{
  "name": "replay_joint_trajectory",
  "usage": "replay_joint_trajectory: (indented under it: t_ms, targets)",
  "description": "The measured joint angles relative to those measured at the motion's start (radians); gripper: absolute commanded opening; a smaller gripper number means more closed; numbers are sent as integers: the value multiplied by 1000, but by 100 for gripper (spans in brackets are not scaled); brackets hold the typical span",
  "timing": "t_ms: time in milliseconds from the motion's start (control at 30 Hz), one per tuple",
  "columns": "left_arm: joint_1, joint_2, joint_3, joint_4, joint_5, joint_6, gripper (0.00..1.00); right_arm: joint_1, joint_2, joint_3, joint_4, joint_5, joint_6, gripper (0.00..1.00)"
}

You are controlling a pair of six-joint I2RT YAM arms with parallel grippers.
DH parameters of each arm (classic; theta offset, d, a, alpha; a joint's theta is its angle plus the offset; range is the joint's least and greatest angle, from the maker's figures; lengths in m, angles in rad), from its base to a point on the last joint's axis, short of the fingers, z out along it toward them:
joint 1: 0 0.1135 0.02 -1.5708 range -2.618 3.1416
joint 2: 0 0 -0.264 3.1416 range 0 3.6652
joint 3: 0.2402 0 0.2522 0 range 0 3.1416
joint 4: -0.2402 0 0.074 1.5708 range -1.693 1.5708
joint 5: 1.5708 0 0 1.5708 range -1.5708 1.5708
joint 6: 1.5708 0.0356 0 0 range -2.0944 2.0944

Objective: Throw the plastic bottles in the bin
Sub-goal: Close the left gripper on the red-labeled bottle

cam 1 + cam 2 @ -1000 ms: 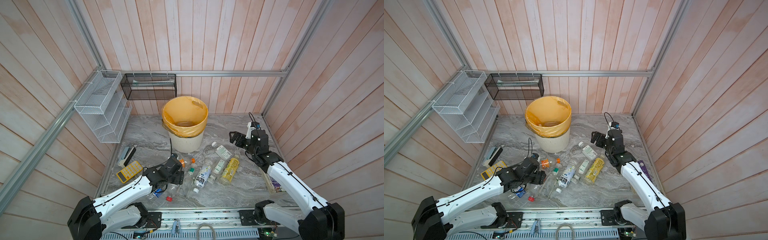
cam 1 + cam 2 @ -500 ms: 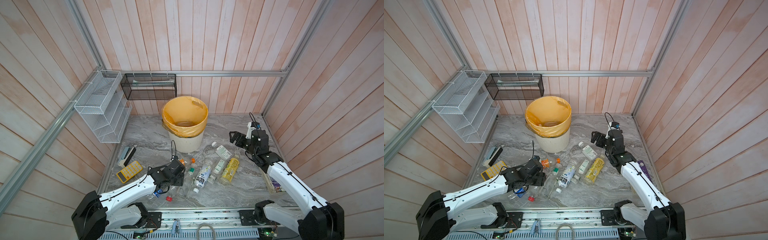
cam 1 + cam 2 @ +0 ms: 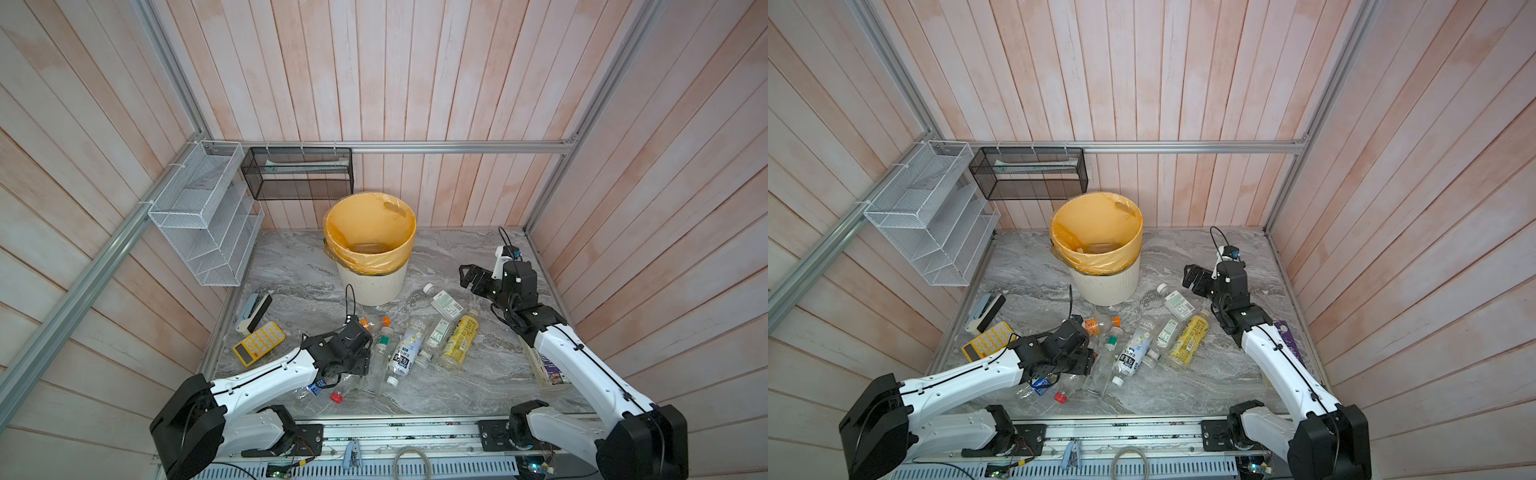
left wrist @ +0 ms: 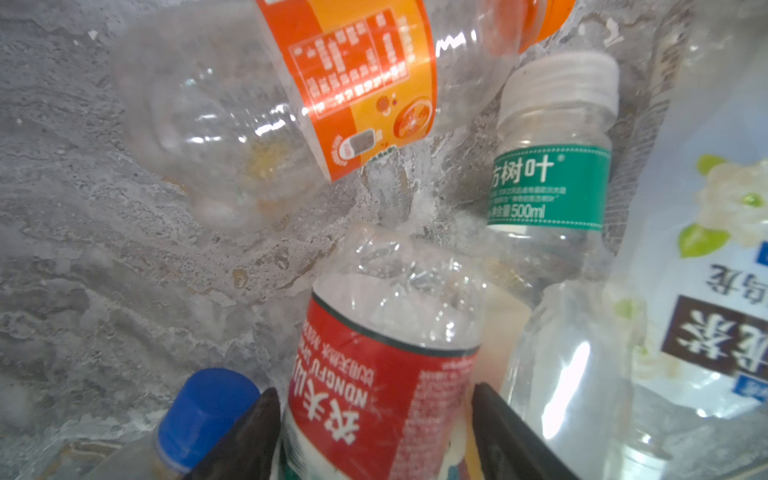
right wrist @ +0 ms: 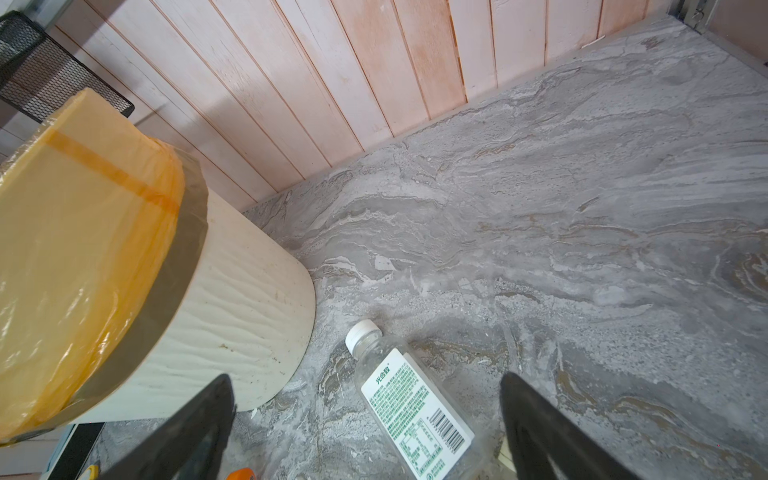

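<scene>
red-label bottle [image 4: 386, 374], lying flat, cap probably frontward

We list: left arm [image 3: 266, 376] and right arm [image 3: 582, 361], white shells, black joints and bases, thin black cables alongside. Left gripper [image 4: 374, 390], right gripper [image 5: 365, 377]: black tapered fingers. Blue plug [image 3: 515, 252] on the right wrist.

Pale pink wooden plank walls [image 3: 374, 83] close the left, far and right sides of a grey veined marble-patterned floor [image 3: 291, 266]. A silver aluminium rail [image 3: 415, 147] crosses the far wall. A white wire-mesh tiered rack [image 3: 199, 232] hangs left, a black mesh basket [image 3: 297, 183] far left.
</scene>
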Motion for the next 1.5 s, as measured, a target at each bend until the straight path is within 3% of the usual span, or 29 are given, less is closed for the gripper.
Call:
replay_joint_trajectory:
  t_ms: [533,1167,1500]
  targets:
    - [-11,46,-13,35,23,0,79,-10,-1,0,0,-3,0,100]
    - [-12,44,-13,58,31,0,59,-26,-18,-8,0,-3,0,100]
    - [-12,-68,57,-28,-34,1,58,-40,-45,-22,-1,-2,0,100]
